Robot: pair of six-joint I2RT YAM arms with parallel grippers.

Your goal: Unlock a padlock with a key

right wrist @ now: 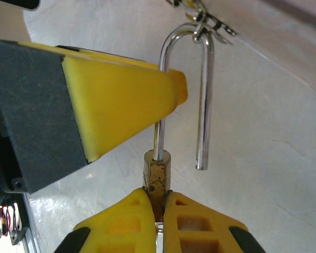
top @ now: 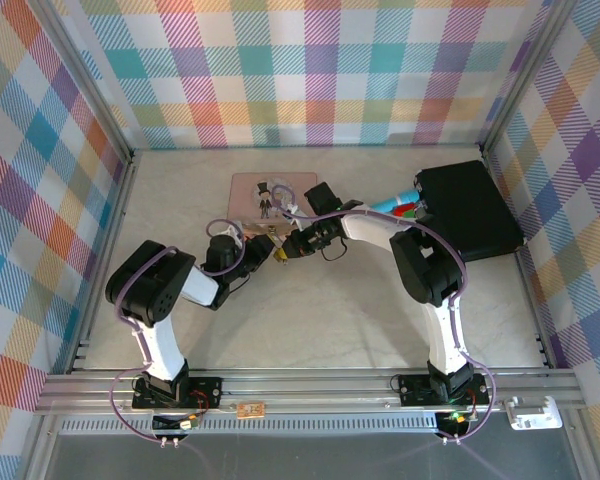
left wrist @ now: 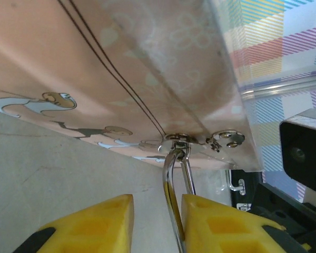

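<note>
The padlock, a small brass body, hangs by its silver shackle from the hasp of the pink tin. The shackle stands open, with its free leg ending clear of the body. My right gripper is shut just below the body, its tips against the body's lower end. A thin silver strip, the key, is pinched between its pads. My left gripper straddles the shackle, which rests against the right finger. A gap remains on the other side.
The tin's hasp sits at its lower front edge over the pale tabletop. A black case lies at the back right, with a turquoise pen-like tool beside it. Checked walls enclose the table.
</note>
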